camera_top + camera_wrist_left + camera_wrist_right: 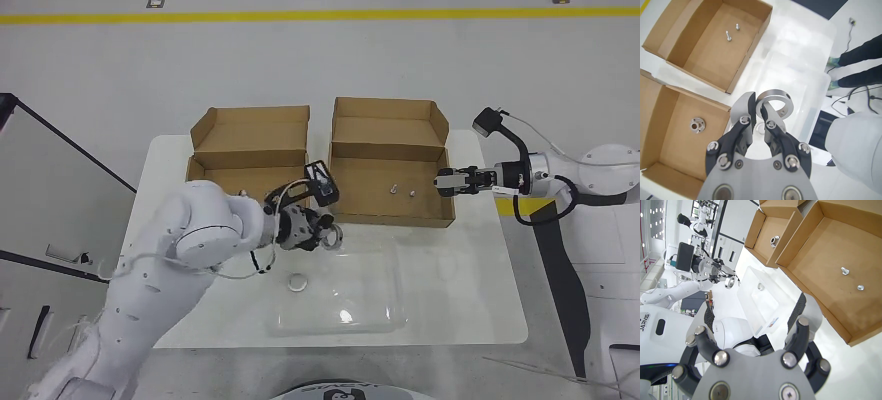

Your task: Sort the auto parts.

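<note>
Auto parts lay split between two cardboard boxes on the counter (480,300): a flanged hub (697,125) in the hub box (677,144), and two bolts (728,36) in the bolt box (715,55). The left pincer (757,103) held a steel collar (772,94) by its wall, one finger through the bore and the other outside. It hung above the clear bin (810,91), just beside the hub box's near corner. A smaller ring (760,286) lay in the bin. The right pincer (755,302) stood wide and empty by the bolt box's outer wall.

The step in hand looked like carrying the collar to a box, most likely the hub box, since the bolts made up a separate kind. The grip covered only a short arc of a smooth wall, so the collar could swing or slip. A level wrist and a slow carry would suit it. The path should rise over the cardboard wall and the raised flap. Before letting go, the pincer should sink low over bare cardboard beside the hub, not above it. A heavy ring dropped from height would likely bounce or roll.
</note>
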Tool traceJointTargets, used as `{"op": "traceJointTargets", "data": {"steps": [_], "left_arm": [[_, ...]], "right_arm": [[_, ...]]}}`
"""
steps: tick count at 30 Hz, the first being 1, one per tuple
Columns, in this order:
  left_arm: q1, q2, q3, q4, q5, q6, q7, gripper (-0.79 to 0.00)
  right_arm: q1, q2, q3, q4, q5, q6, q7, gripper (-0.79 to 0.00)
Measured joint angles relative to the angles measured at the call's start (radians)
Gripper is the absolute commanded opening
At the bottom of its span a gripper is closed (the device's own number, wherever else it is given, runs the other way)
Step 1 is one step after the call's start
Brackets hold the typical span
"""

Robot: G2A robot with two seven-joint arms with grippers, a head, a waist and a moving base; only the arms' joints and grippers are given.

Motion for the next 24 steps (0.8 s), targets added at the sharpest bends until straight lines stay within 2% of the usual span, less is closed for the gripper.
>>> {"op": "traceJointTargets", "data": {"steps": [5, 9, 14, 24], "left_arm": [[0.072, 0.017, -0.107, 0.094, -0.241, -0.149, 0.113, -0.785], [0.105, 0.025, -0.140, 0.176, -0.437, -0.267, 0.166, -0.785], [0.109, 0.029, -0.129, 0.258, -0.668, -0.381, 0.222, -0.785], [0.074, 0.048, -0.044, 0.324, -0.887, -0.526, 0.368, -0.785]], "right_arm": [[0.000, 0.000, 0.000, 0.000, 0.000, 0.000, 0.000, 0.000], [0.000, 0.000, 0.000, 0.000, 0.000, 0.000, 0.000, 0.000], [0.000, 0.000, 0.000, 0.000, 0.000, 0.000, 0.000, 0.000], [0.000, 0.000, 0.000, 0.000, 0.000, 0.000, 0.000, 0.000]]}}
